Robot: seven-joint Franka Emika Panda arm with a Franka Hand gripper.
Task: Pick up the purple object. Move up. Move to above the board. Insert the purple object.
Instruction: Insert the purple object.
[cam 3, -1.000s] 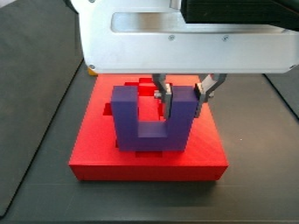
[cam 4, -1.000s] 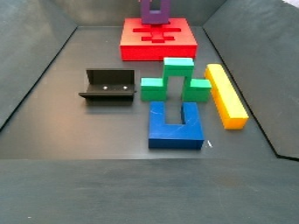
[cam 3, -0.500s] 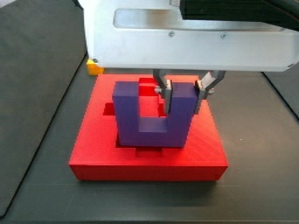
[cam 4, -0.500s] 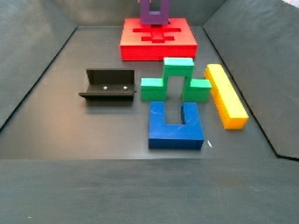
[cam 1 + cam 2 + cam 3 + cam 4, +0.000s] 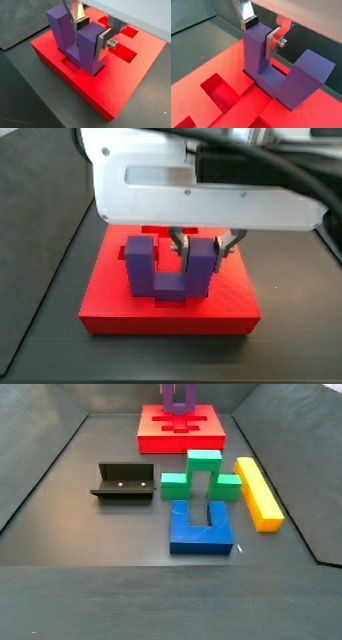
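Observation:
The purple object (image 5: pixel 160 278) stands upright on the red board (image 5: pixel 120 308), arms pointing up. Its base sits down in a recess of the board (image 5: pixel 113 85), as both wrist views show. My gripper (image 5: pixel 203 243) comes straight down from above and is shut on one arm of the purple object (image 5: pixel 83 50), a silver finger (image 5: pixel 105 41) on each side of it. In a wrist view the gripper (image 5: pixel 261 32) clamps the arm nearer the board's edge, while the free arm of the purple object (image 5: pixel 308 70) stands beside it. In a side view the purple object (image 5: pixel 178 396) shows at the far end, on the board (image 5: pixel 160 439).
On the dark floor in front of the board lie a green block (image 5: pixel 201 474), a long yellow bar (image 5: pixel 258 492) and a blue U-shaped block (image 5: pixel 201 524). The fixture (image 5: pixel 123 482) stands to their left. Sloping dark walls close in the floor on both sides.
The gripper has come down with the purple object in it. The block sits lower on the board, its base sunk into the recess.

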